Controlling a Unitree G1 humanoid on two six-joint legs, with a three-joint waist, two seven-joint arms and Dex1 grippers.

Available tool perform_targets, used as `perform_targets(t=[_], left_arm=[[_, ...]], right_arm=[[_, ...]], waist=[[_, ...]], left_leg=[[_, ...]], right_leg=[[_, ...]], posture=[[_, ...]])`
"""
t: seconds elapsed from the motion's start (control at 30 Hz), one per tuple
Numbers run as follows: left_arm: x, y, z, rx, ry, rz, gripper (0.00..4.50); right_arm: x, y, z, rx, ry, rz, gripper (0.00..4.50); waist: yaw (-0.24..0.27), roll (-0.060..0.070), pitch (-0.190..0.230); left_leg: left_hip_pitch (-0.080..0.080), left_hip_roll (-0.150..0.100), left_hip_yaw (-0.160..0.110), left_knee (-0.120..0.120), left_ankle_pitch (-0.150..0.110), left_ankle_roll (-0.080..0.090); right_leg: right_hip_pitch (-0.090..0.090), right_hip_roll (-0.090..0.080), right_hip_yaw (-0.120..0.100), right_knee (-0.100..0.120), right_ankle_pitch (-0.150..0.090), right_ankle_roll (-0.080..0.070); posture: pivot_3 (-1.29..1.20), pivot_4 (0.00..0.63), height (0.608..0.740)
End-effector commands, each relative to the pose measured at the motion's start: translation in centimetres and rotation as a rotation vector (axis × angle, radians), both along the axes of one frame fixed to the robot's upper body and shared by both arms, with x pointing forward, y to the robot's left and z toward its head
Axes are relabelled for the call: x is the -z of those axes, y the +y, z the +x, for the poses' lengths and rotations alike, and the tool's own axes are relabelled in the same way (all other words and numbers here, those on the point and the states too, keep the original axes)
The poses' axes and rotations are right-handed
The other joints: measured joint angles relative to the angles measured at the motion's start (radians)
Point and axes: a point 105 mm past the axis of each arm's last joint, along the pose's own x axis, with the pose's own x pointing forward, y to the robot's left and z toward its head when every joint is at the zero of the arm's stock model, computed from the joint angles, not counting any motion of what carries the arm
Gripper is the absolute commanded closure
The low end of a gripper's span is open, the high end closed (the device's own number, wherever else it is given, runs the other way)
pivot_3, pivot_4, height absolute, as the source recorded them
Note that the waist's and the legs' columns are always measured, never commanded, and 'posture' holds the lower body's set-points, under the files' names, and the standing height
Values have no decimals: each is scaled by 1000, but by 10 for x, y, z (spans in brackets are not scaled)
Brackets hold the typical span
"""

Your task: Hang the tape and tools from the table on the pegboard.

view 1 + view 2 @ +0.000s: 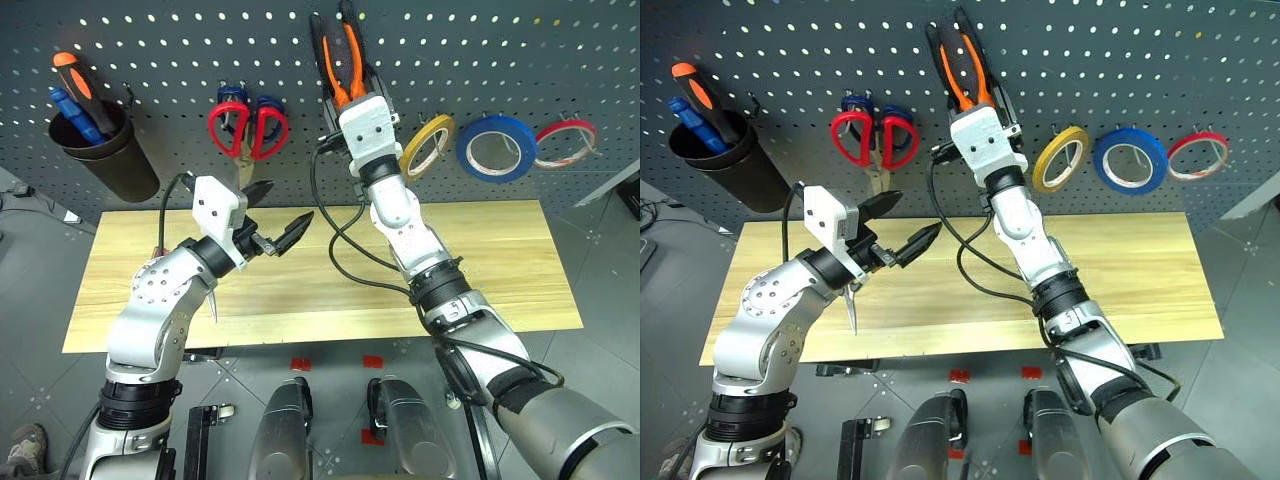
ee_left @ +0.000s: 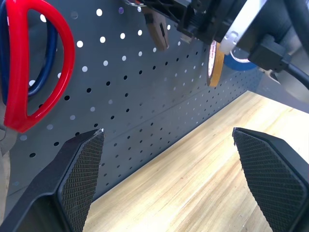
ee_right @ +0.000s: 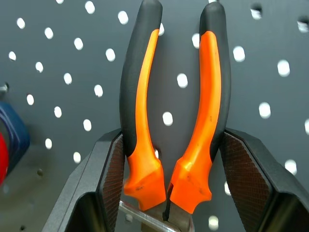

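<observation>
The fingers of the right gripper (image 3: 169, 186) are pressing in on the pliers (image 1: 342, 62) from both sides, one pad (image 3: 113, 176) against each orange-and-black handle just above the joint, so the fingers are standing part-way open around the tool. The handles are pointing up along the pegboard (image 1: 150, 40) and spreading slightly, with the metal head sitting low between the fingers; holding the tool upright and close to the panel is probably meant to set its head down in a wire hook, whose metal bar is showing just below the orange handles.

The left gripper (image 1: 275, 216) is standing wide open and empty, hovering over the table (image 1: 500, 260) near its back edge, below the red-and-blue scissors (image 1: 248, 127), likely waiting out of the way.

The blue tape (image 1: 497, 148) is already hanging on the pegboard above the table's back right part, between the yellow roll (image 1: 427, 146) and the thin red roll (image 1: 566, 142). A black cup (image 1: 105, 155) of tools is hanging past the table's back left corner.
</observation>
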Motion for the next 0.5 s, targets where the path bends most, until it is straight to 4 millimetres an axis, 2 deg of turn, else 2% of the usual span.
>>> perform_targets(t=[0.03,0.23,0.3,0.43,0.5], left_arm=[[-8,-3,-3,4,-48,3,0],[-5,-3,0,-18,-43,9,0],[-3,-2,3,-37,-40,11,0],[-1,-3,6,-54,-36,10,0],[1,-3,7,-63,-32,10,0]], right_arm=[[13,-5,-1,-14,88,50,1827],[22,-2,-12,-63,155,51,1827],[23,-2,-16,-80,161,39,1094],[22,0,-24,-102,160,9,16],[21,0,-28,-116,160,-11,16]], waist=[[0,0,0],[2,0,0],[1,0,0],[0,0,0],[-3,0,0]], left_leg=[[0,0,0,0,0,0],[0,0,-1,0,0,0],[1,0,-2,0,0,0],[1,0,-1,0,0,0],[1,0,-1,0,0,0]], right_leg=[[0,0,0,0,0,0],[2,0,-1,-2,0,0],[3,0,-1,-2,0,0],[3,0,-1,-1,0,0],[2,0,-1,-1,0,0]], posture=[[35,344,740],[21,343,740],[14,343,740],[4,341,740],[4,341,740]])
